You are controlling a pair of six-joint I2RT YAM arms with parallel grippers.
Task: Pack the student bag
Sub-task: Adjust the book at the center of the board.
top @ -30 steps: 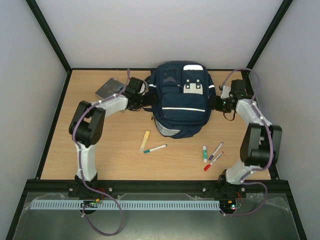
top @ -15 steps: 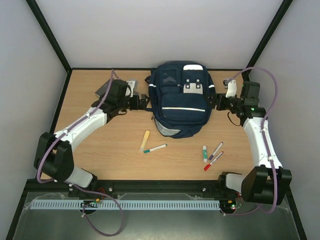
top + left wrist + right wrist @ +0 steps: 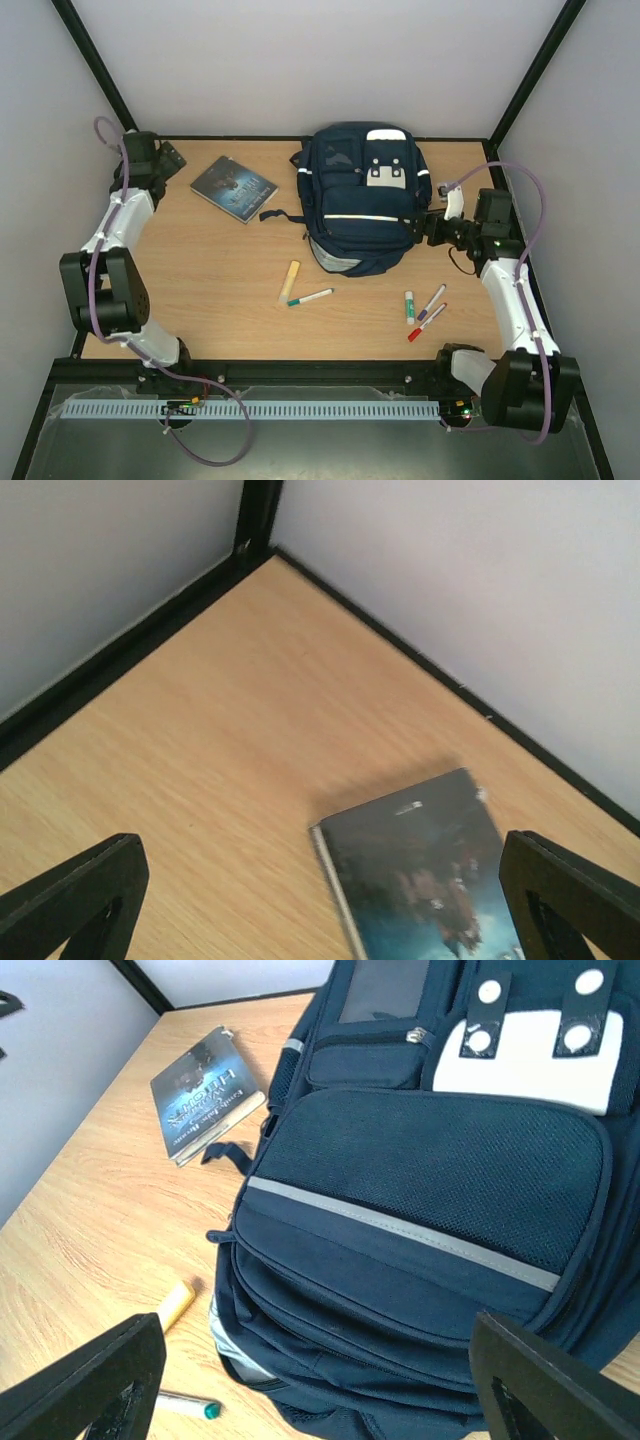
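Left arm has swung off the bag's left flank to the far-left corner of the worktop (image 3: 200, 290), uncovering the book (image 3: 233, 187) it had been hiding; right arm has eased back a little and its jaws have widened. Left gripper (image 3: 168, 157) stands wide open and empty, its wrist view looking down on the book's near corner. Right gripper (image 3: 428, 228) sits just beside the bag's right edge, fingers spread to the lower corners of its wrist view, nothing between them; whether it touches the fabric cannot be told. Student bag (image 3: 360, 200) lies front-up at the far middle of the worktop, its front pocket zips apparently closed; whether the main compartment is open is not visible. Nothing seen going in: book lies left of the bag, near but apart from it. Yellow stick (image 3: 289, 281) and green-tipped pen (image 3: 310, 297) lie in front of the bag. Green-capped white stick (image 3: 409, 306), purple pen (image 3: 432, 301) and red pen (image 3: 426, 324) lie grouped to the near right. Judgement: packing barely begun, with the bag to open and six loose items left to load
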